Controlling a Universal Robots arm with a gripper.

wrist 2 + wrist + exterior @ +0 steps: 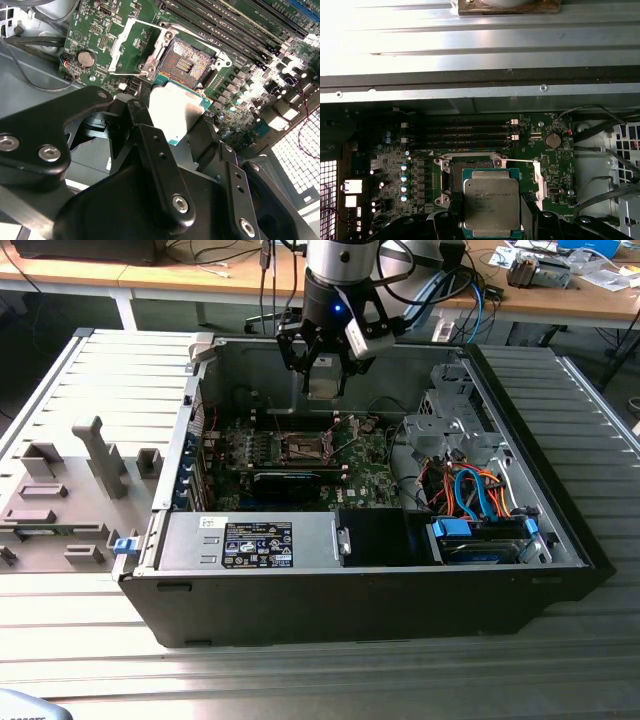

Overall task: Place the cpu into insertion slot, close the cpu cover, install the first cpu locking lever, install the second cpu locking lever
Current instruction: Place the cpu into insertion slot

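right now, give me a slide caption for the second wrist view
Gripper holds the cpu close to the bare insertion slot, cpu cover flipped open.

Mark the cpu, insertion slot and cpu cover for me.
cpu (491,205): first wrist view, middle of its silver top.
insertion slot (192,60): second wrist view, its dark centre.
cpu cover (120,46): second wrist view, one bar of its open frame.

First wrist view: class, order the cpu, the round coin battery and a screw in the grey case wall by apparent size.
1. cpu, largest, though it is nearest the camera, which inflates it.
2. coin battery.
3. screw, smallest.
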